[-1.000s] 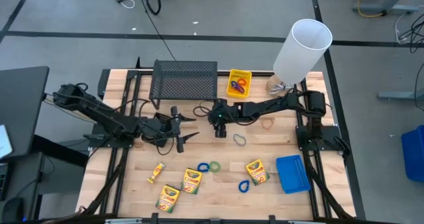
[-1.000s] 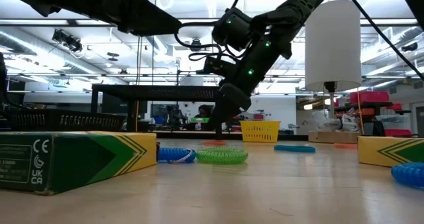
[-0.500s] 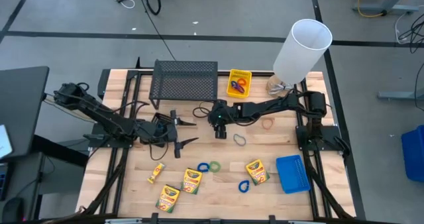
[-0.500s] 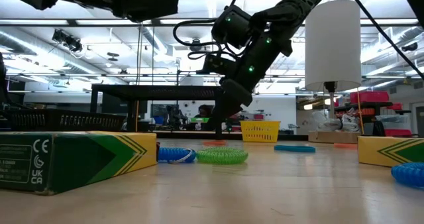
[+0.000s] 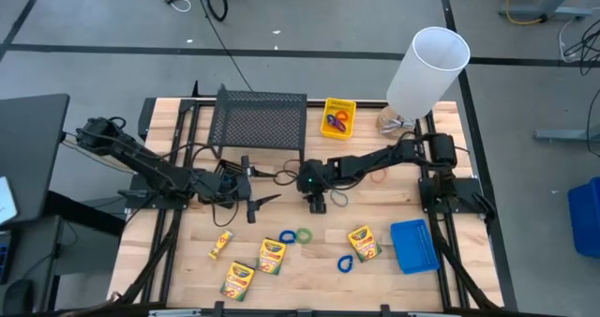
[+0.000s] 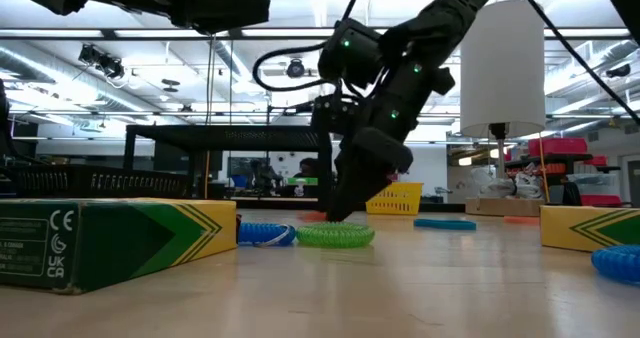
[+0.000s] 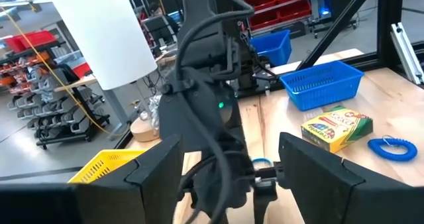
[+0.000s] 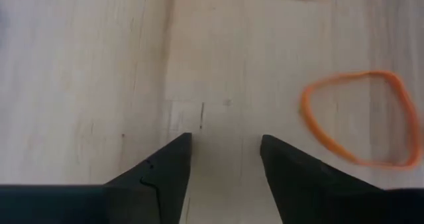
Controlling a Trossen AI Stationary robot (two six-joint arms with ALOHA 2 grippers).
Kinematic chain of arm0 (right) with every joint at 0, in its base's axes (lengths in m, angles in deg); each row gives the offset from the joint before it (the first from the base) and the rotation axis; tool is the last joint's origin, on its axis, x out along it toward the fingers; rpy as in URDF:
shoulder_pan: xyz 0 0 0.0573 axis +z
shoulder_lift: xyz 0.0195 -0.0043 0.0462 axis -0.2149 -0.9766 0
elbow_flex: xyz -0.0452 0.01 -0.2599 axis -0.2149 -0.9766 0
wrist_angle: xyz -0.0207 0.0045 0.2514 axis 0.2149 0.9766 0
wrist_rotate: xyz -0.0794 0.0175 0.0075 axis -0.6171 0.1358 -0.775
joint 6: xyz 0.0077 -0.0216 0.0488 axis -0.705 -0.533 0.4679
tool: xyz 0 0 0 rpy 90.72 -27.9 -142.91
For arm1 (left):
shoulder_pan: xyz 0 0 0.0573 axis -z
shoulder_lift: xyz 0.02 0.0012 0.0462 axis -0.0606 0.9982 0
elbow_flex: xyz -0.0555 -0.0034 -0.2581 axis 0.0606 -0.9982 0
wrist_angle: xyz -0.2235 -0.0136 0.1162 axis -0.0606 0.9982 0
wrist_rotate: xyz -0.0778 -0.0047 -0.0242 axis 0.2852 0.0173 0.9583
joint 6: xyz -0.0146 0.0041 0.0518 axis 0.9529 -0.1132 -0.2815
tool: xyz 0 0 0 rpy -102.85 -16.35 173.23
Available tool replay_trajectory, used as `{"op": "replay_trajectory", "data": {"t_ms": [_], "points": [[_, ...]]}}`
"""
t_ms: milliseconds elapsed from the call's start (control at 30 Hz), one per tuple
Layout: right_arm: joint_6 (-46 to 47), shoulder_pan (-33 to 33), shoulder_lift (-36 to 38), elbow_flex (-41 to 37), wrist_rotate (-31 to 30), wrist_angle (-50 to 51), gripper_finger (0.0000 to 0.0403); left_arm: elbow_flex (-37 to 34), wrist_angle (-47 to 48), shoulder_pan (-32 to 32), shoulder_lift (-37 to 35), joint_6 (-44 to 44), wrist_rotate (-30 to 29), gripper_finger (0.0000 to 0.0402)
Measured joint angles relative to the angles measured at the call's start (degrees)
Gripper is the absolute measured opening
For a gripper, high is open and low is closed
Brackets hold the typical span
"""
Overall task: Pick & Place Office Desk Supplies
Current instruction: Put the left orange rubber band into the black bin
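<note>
My right gripper point(image 5: 317, 205) is open and points down, low over bare wood near the table's middle point(image 8: 225, 144). An orange loop point(image 8: 306, 114) lies flat beside its fingers, untouched. A grey loop point(image 5: 337, 197) lies just right of it. Nearer the front edge are a green loop point(image 5: 304, 234), a blue loop point(image 5: 287, 236), another blue loop point(image 5: 345, 263) and crayon boxes point(image 5: 271, 255) point(image 5: 238, 279) point(image 5: 362, 243). A blue bin point(image 5: 413, 245) sits at the front right and a yellow bin point(image 5: 338, 116) at the back. My left gripper point(image 5: 272, 186) hangs open left of the right one.
The black wire-mesh rack point(image 5: 260, 118) stands at the back, left of the yellow bin. A tall white cylinder point(image 5: 427, 68) stands at the back right corner. Another orange loop point(image 5: 379, 176) lies under the right arm's reach. A small crayon pack point(image 5: 220, 245) lies front left.
My right gripper has moved toward the table's near edge and come down closer to the wood, staying open. My left gripper has barely moved.
</note>
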Motion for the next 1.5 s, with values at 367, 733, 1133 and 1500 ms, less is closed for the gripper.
{"op": "replay_trajectory", "data": {"t_ms": [367, 733, 1133, 1500], "points": [[-4.34, -0.7, 0.31, 0.04, -5.36, -0.94, 0.022, 0.0, 0.23, -0.09, 0.0, -0.04, 0.02, 0.0254], [-6.8, -2.94, -0.2, 0.04, -8.81, -4.24, 0.0215, 0.0, -1.23, -0.07, 0.0, -0.9, 0.02, 0.0254], [-8.99, -4.16, -3.05, 0.34, -6.62, -5.62, 0.0201, 0.0, -1.6, 0.42, -0.26, -1.57, 0.02, 0.0254], [-11.26, -1.38, -3.26, 0.28, -5.96, -4.49, 0.0011, 0.0, -1.49, 0.42, -0.26, -1.8, 0.01, 0.0254]]}}
